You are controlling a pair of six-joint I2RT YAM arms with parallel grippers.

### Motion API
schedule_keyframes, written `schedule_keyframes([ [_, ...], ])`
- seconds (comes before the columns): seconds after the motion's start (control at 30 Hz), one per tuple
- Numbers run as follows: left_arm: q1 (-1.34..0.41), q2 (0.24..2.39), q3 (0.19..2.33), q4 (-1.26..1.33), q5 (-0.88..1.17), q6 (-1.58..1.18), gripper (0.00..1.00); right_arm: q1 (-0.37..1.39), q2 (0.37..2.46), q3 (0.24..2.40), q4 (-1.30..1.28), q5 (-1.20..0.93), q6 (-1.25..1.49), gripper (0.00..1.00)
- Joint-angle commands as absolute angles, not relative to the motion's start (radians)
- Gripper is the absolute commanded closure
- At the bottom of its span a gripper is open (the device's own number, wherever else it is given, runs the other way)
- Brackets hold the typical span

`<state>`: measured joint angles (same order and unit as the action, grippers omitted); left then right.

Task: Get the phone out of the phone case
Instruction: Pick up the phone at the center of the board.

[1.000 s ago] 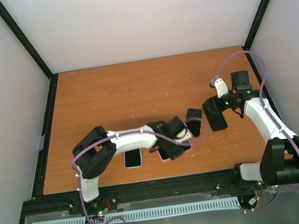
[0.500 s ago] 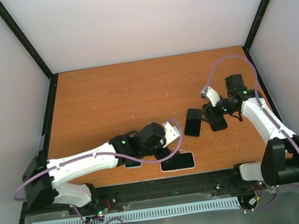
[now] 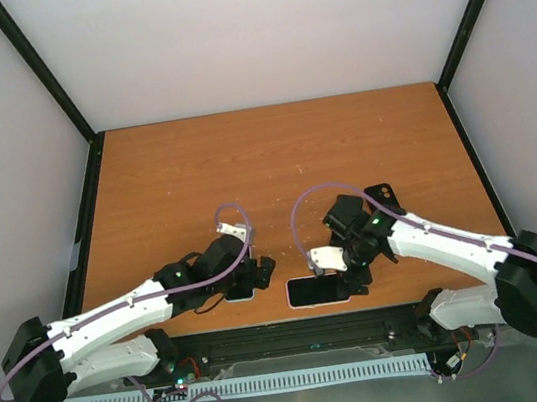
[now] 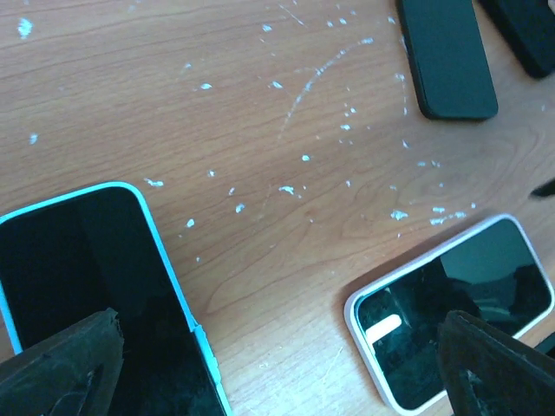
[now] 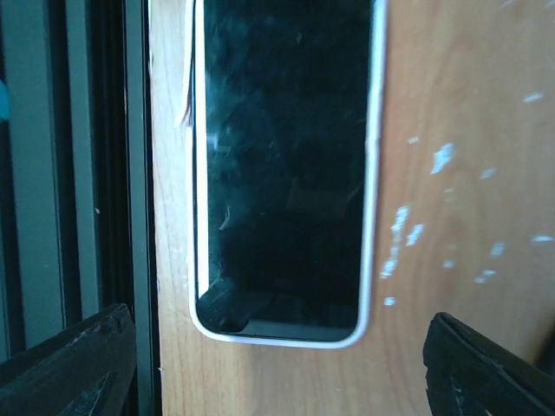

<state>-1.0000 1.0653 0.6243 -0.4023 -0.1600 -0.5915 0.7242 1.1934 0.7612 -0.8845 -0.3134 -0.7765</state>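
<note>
Left pincer and right pincer wide open, empty, right over white-cased phone

Scuffed wooden table: white-cased phone at front edge, blue-cased phone beside it, black phone farther back.

No lettering, brand, number or sign could be read in any view. The screens of the white-cased phone and the blue-cased phone were dark and blank, and the table bore only pale flecks.
</note>
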Motion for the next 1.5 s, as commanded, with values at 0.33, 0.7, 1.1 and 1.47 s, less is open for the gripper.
schedule_keyframes([
  [0.33, -0.950, 1.026, 0.615, -0.401, -0.226, -0.770, 0.01, 0.975, 1.456, 0.703, -0.737, -0.050, -0.625, 0.09],
  [0.7, -0.950, 0.996, 0.620, -0.409, -0.266, -0.773, 0.00, 1.000, 1.439, 0.741, -0.733, -0.033, -0.569, 0.10],
  [1.1, -0.950, 0.979, 0.620, -0.403, -0.282, -0.758, 0.00, 1.000, 1.372, 0.758, -0.753, -0.104, -0.590, 0.03],
  [1.47, -0.950, 0.928, 0.598, -0.407, -0.281, -0.768, 0.00, 0.985, 1.504, 0.759, -0.683, -0.104, -0.574, 0.05],
])
